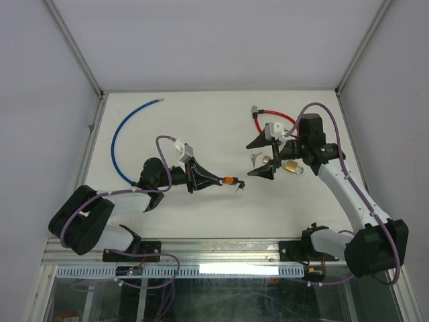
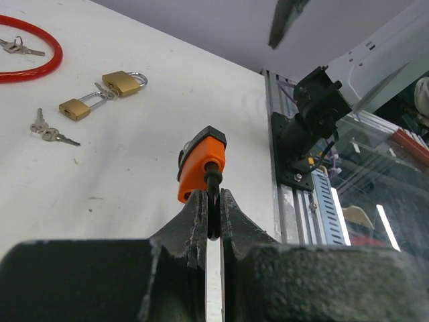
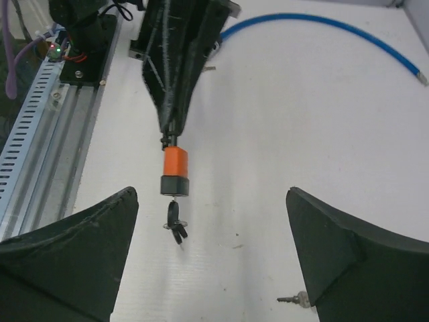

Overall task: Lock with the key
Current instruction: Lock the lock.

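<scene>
An orange padlock (image 1: 230,180) (image 2: 201,164) (image 3: 175,163) hangs well above the table. My left gripper (image 1: 213,180) (image 2: 213,198) is shut on its black shackle. A black-headed key (image 3: 175,216) (image 1: 239,186) sticks in the lock's black end, and more keys hang from its ring. My right gripper (image 1: 260,157) (image 3: 211,201) stands wide open, facing the key end of the lock from a short way off. Nothing is between its fingers.
Two brass padlocks (image 2: 123,82) (image 2: 76,109) and loose keys (image 2: 50,133) lie beside a red cable loop (image 2: 40,60) (image 1: 268,114) under the right arm. A blue cable (image 1: 124,134) (image 3: 322,27) curves at far left. A small key (image 3: 295,300) lies by the right finger. The metal rail (image 2: 295,201) edges the table.
</scene>
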Controlling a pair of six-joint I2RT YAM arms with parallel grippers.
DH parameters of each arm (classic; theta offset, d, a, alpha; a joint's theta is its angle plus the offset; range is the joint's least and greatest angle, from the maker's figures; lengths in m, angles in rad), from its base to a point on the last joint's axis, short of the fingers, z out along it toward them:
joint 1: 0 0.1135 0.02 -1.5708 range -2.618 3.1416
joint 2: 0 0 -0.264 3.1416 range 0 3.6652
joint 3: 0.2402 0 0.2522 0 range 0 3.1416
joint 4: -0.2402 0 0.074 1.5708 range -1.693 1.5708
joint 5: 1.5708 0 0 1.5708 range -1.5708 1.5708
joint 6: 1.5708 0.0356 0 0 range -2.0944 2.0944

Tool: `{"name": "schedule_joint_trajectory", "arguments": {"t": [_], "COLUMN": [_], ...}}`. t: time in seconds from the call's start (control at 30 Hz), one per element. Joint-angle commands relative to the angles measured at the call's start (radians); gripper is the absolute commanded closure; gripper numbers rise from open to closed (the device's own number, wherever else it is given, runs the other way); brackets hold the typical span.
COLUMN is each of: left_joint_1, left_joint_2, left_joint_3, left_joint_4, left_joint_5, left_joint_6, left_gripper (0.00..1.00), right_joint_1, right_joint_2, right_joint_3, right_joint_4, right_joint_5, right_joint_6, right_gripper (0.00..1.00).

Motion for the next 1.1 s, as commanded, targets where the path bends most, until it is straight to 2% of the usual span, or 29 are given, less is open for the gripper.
{"name": "schedule_joint_trajectory", "arguments": {"t": [0.0,0.07,0.17,0.37,0.7,1.0,1.07], "left_joint_1": [-0.006,-0.007,-0.013,-0.043,-0.048,-0.050,-0.050], "left_joint_2": [-0.032,-0.028,-0.038,-0.071,-0.119,-0.142,-0.145], "left_joint_3": [-0.013,-0.034,-0.066,-0.064,-0.041,-0.030,-0.030], "left_joint_4": [0.192,0.279,0.365,0.308,0.148,0.108,0.106], "left_joint_5": [-0.008,-0.009,-0.024,-0.043,-0.080,-0.090,-0.089], "left_joint_6": [-0.169,-0.220,-0.253,-0.178,-0.067,-0.053,-0.053], "left_gripper": [1.00,1.00,1.00,1.00,1.00,1.00,1.00], "right_joint_1": [0.001,0.005,0.026,0.102,0.195,0.239,0.245], "right_joint_2": [-0.094,-0.090,-0.041,0.033,0.089,0.098,0.104], "right_joint_3": [-0.102,-0.147,-0.140,-0.136,-0.108,-0.125,-0.125], "right_joint_4": [0.020,0.064,0.073,0.111,0.042,0.134,0.139], "right_joint_5": [-0.168,-0.211,-0.192,-0.122,-0.049,0.007,0.023], "right_joint_6": [-0.221,-0.224,-0.206,-0.128,-0.175,-0.088,-0.081], "right_gripper": [0.02,0.01,0.01,0.07,0.37,0.57,0.58]}}
